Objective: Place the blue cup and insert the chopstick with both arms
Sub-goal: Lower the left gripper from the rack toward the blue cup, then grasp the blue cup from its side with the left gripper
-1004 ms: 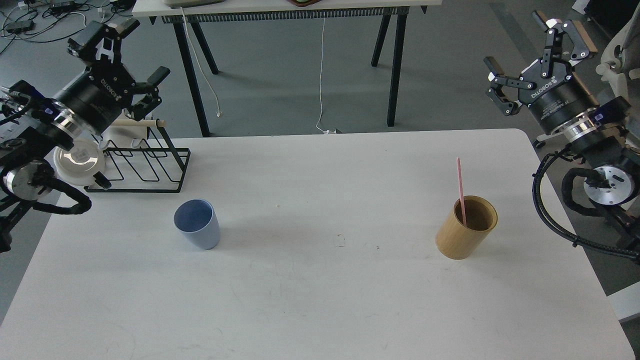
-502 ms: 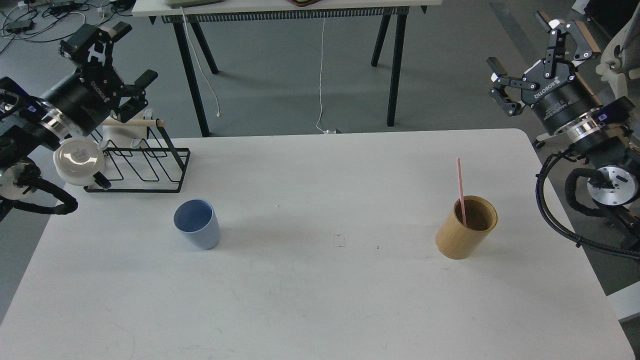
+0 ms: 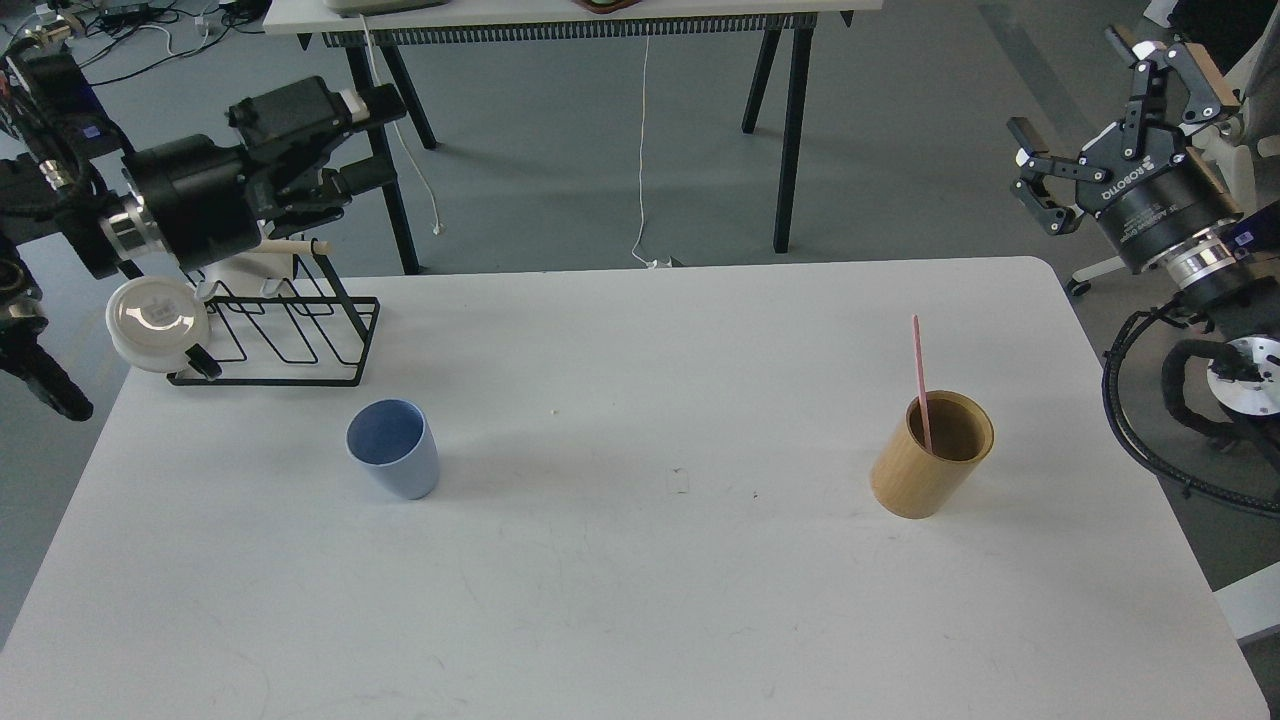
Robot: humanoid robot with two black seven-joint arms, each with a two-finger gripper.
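Note:
The blue cup (image 3: pixel 393 448) stands upright and empty on the white table (image 3: pixel 640 600), left of centre. The pink chopstick (image 3: pixel 919 380) stands leaning inside the tan bamboo-look cup (image 3: pixel 932 456) on the right side. My left gripper (image 3: pixel 368 140) is open and empty, turned on its side and pointing right, raised above the wire rack, up and to the left of the blue cup. My right gripper (image 3: pixel 1070 85) is open and empty, raised beyond the table's far right corner, well above and right of the tan cup.
A black wire rack (image 3: pixel 290 335) with a beige wooden rod (image 3: pixel 290 247) sits at the table's far left, with a white mug at its left end. Another table's black legs (image 3: pixel 790 140) stand behind. Cables (image 3: pixel 1130 420) hang off my right arm.
My left gripper has swung round from pointing up to pointing right, above the rack. My right gripper has drifted a little to the right. The cups and the chopstick have not moved.

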